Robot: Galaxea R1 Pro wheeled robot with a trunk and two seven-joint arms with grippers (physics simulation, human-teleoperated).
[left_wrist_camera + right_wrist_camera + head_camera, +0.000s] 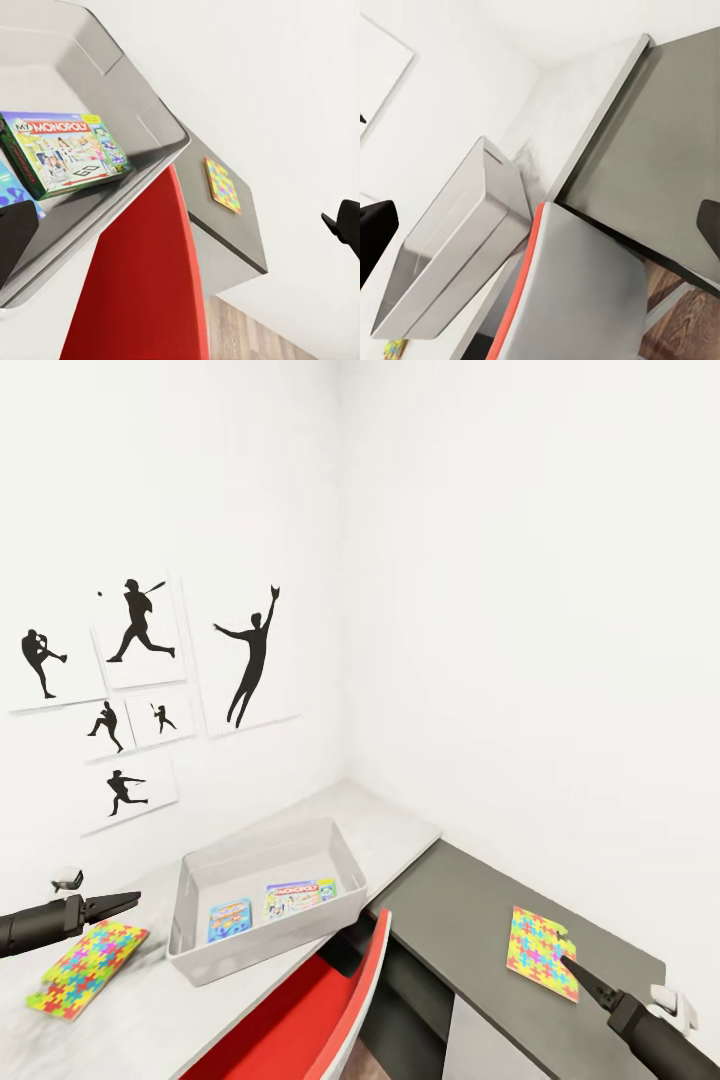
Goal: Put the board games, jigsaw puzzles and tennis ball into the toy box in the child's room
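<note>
The light grey toy box (190,880) stands on the pale table (395,825). Two board games lie flat in it: a small blue one (230,918) and a Monopoly box (298,898), which the left wrist view shows up close (64,150). One jigsaw puzzle (85,967) lies on the table left of the box, just below my left gripper (128,902), which is open and empty. The other jigsaw puzzle (541,952) lies on the dark grey side unit (470,900). My open right gripper (573,966) hovers well short of it. The tennis ball and the bed are out of view.
A red chair (330,1010) with a grey back stands pushed in at the table's front, between the arms. Black baseball-player prints (140,630) hang on the white wall behind. The walls meet in a corner behind the table. Wood floor (247,337) shows under the side unit.
</note>
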